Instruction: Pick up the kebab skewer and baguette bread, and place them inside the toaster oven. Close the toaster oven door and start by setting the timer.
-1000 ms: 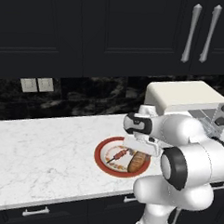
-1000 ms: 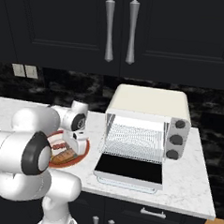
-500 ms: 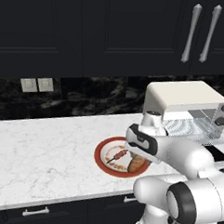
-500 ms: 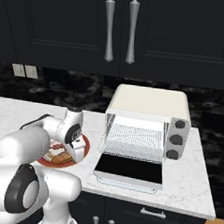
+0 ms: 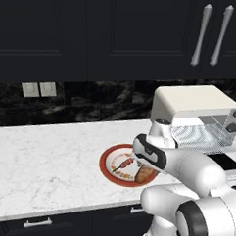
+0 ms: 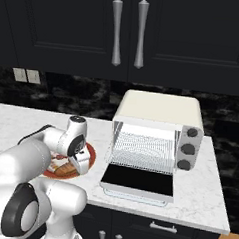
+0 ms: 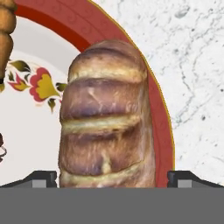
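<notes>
you are hanging the tool [image 7: 112,177] low over the baguette bread [image 7: 107,116], which is lying on the red-rimmed plate [image 5: 106,164] at lower centre of the left base view, beside the kebab skewer [image 5: 123,164]. the toaster oven [image 6: 158,139] is waiting right of the plate, its door [image 6: 138,181] lying flat. the tool's tips are standing wide apart, straddling the loaf, gripping nothing.

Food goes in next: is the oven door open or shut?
Open: the door lies flat in front of the oven, its wire rack exposed.
</notes>
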Controlling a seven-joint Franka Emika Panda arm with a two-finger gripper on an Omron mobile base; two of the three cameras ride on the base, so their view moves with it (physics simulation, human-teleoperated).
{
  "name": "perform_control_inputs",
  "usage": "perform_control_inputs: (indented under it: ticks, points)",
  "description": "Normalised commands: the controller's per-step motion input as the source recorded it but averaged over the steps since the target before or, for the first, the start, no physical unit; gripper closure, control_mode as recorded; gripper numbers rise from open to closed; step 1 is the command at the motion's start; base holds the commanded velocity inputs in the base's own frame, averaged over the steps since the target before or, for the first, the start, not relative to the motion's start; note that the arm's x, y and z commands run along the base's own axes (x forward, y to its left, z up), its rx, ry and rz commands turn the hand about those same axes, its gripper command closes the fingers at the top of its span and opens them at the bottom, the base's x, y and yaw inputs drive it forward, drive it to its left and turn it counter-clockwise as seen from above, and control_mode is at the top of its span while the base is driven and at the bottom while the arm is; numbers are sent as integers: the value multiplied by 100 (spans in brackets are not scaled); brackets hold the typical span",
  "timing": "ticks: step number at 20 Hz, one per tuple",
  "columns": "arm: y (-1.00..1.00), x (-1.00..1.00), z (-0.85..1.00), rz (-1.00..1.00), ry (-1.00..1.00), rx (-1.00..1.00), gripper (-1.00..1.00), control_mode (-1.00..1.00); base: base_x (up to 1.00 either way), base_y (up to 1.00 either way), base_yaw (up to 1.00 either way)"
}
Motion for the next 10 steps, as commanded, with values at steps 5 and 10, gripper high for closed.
perform_control_inputs:
  ticks: [5,10]
  points:
    - [0,0,0,0,0,0,100,-100,0,0,0]
    - [0,-9,3,0,-1,0,100,-100,0,0,0]
